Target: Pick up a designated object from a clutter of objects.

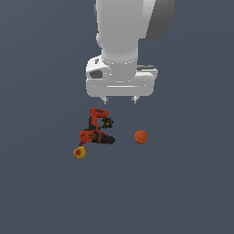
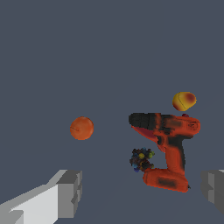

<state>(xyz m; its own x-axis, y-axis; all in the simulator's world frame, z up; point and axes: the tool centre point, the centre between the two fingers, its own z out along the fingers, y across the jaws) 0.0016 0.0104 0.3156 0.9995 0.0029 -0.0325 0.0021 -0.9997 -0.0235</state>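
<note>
White arm's gripper [image 1: 120, 99] hangs above the clutter, fingers spread wide, nothing between them; likely positioned high to survey before descending. Red-and-black power drill [image 1: 96, 130] lies on its side on the grey floor. Plain orange-red ball [image 1: 141, 136] sits apart, toward the exterior view's right. Target yellow ball with red blotches [image 1: 80, 153] rests just beside the drill's rear end. Small multicoloured speckled cluster [image 2: 141, 159] near the drill handle.

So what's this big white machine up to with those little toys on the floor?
A white robot arm hangs its gripper open above four small things and holds none of them. It is meant to pick up the yellow-and-red ball, which lies close beside the red-and-black power drill. A plain orange-red ball lies apart on the drill's other side. A small dark multicoloured clump lies by the drill too. Nothing has been lifted yet.
</note>
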